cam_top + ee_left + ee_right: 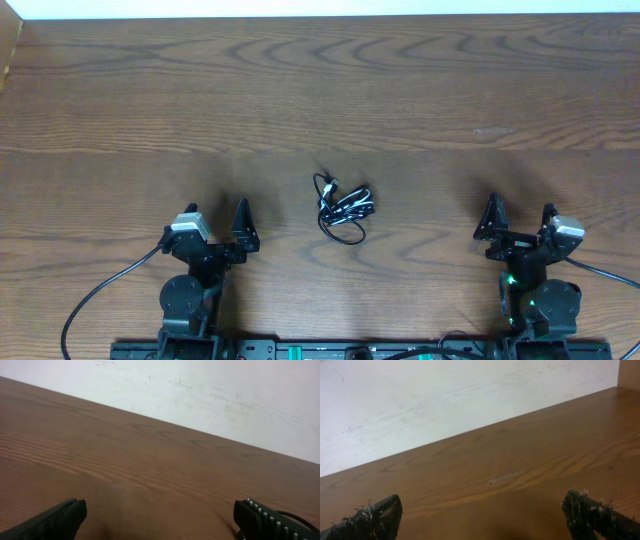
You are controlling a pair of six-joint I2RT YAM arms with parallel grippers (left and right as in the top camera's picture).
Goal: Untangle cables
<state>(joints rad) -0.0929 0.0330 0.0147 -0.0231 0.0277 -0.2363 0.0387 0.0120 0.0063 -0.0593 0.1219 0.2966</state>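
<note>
Your cables (343, 207) lie bunched between left gripper (217, 226) and right gripper (520, 222), both spread wide, far from the table (300, 80) edges.

A tangled bundle of cables (343, 207) lies near the middle of the wooden table (320, 90).

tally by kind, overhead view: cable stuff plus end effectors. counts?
Cable tangle: 1 (single cords too small to count)
End effectors: 2 (left end effector, right end effector, both open)
Total: 3
</note>
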